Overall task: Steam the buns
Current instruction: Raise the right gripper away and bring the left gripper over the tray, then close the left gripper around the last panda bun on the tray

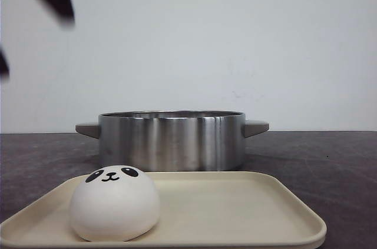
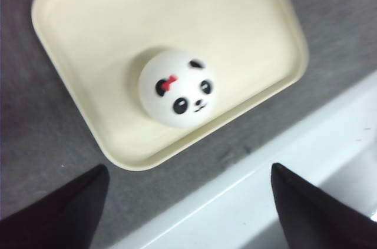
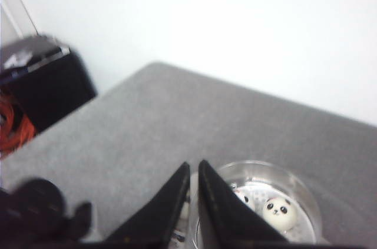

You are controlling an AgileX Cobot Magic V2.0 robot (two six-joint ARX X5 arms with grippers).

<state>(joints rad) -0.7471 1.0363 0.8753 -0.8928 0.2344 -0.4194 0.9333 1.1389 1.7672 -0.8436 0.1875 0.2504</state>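
Nearest my front camera sits one bun on the left part of a cream tray, with the steel pot standing just behind the tray on the dark surface. From the left wrist view, the same bun lies directly ahead of the left gripper, roughly centred between its two fingers, which are spread wide and hold nothing. I note the gripper is well above the tray and apart from the bun. The bun is a round dome with no long axis, so approach angle is not critical in my judgement. The right gripper has its fingers pressed nearly together with nothing visible between them; it hangs above the pot, where at least two buns already rest. I assess the left arm as the nearer one for the remaining bun: a straight descent, then transfer to the pot behind.
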